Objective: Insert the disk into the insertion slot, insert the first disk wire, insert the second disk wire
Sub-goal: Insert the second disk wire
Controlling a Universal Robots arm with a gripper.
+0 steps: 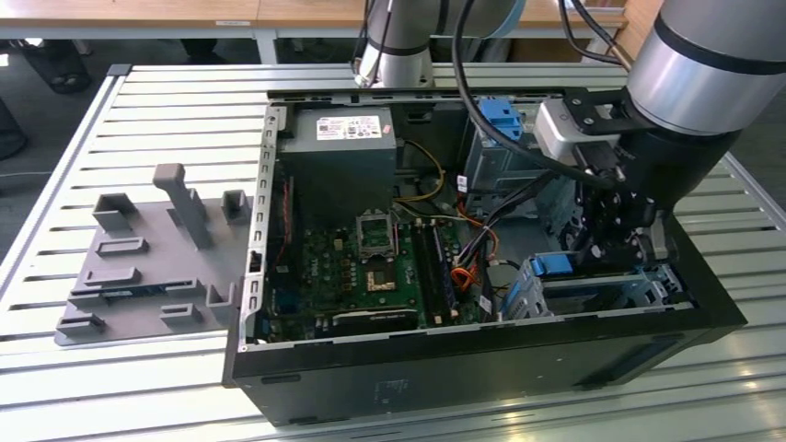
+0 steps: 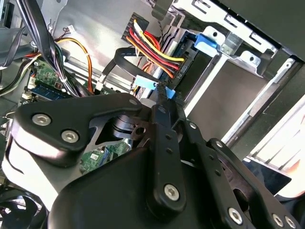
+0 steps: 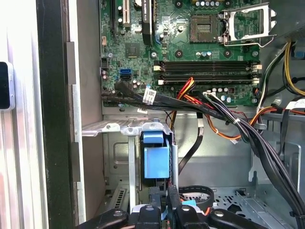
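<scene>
The tool (image 3: 162, 202) hangs just beside the disk (image 3: 156, 160) — upright in the insertion slot (image 3: 119, 128).

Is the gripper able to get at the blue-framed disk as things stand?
Probably yes. The gripper sits right next to the disk, which stands in the insertion slot, and nothing crosses between them; the black cable hangs off to one side.

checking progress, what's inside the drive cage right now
The blue carrier of the disk sits inside the drive cage; the disk's body is hidden. The gripper is right at it.
</scene>
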